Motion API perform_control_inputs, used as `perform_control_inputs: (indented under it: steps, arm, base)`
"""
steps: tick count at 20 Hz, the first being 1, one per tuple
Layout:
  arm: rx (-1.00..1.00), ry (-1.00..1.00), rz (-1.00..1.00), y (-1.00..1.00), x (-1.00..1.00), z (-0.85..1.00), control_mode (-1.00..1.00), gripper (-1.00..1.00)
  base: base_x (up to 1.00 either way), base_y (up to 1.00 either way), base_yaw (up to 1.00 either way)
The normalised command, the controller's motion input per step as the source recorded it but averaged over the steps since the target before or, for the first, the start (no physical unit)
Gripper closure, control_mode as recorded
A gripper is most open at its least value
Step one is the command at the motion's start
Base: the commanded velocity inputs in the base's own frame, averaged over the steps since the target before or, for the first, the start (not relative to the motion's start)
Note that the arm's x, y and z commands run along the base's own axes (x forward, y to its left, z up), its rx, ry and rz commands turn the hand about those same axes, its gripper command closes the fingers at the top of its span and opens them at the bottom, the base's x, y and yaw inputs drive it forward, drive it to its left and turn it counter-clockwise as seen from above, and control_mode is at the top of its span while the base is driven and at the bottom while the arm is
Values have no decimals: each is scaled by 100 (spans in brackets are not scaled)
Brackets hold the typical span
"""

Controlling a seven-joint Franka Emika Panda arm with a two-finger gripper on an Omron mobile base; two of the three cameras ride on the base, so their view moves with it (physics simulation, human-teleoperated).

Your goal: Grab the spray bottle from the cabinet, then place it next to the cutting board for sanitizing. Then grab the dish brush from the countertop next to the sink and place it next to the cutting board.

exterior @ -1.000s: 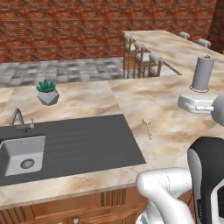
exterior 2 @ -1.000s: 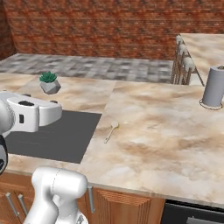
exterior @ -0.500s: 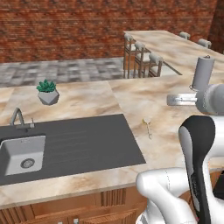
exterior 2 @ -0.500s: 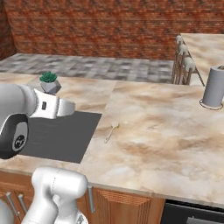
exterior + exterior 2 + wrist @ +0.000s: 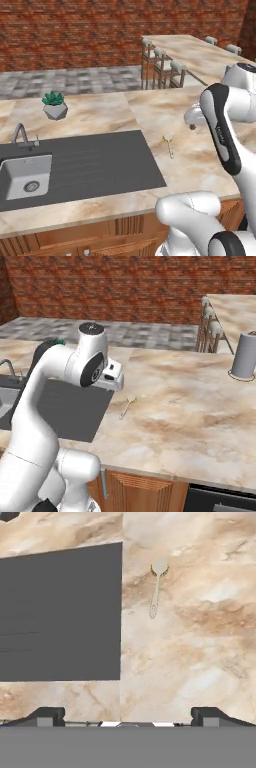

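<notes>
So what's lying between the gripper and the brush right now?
Nothing: in the hand view only bare countertop lies between the open gripper and the brush. The dark drainboard sits off to one side.

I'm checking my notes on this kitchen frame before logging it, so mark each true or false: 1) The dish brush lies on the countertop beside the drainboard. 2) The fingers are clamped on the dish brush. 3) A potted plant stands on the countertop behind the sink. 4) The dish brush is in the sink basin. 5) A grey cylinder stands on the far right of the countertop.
1) True: the dish brush lies flat on the countertop, just off the dark drainboard.
2) False: the fingers stand wide apart, holding nothing, with the brush well ahead.
3) True: the potted plant stands behind the sink.
4) False: it lies on the stone.
5) True: the grey cylinder stands there.
</notes>
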Motion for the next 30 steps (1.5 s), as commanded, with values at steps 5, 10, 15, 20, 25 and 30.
perform_control_inputs:
  steps: [5, 10, 15, 20, 25, 30]
  arm:
    - [1, 43, 11, -15, 92, -97, -100, -100]
    - [-7, 16, 0, 0, 50, -62, -100, -100]
    - [-1, 20, 0, 0, 45, -27, -100, -100]
    - [0, 21, 0, 0, 61, -54, -100, -100]
    - [0, 10, 0, 0, 58, -43, -100, -100]
    - [-2, 1, 0, 0, 48, -29, -100, -100]
  base:
    - [0, 0, 0]
    - [0, 0, 0]
    - [0, 0, 0]
    - [0, 0, 0]
    - [0, 0, 0]
    - [0, 0, 0]
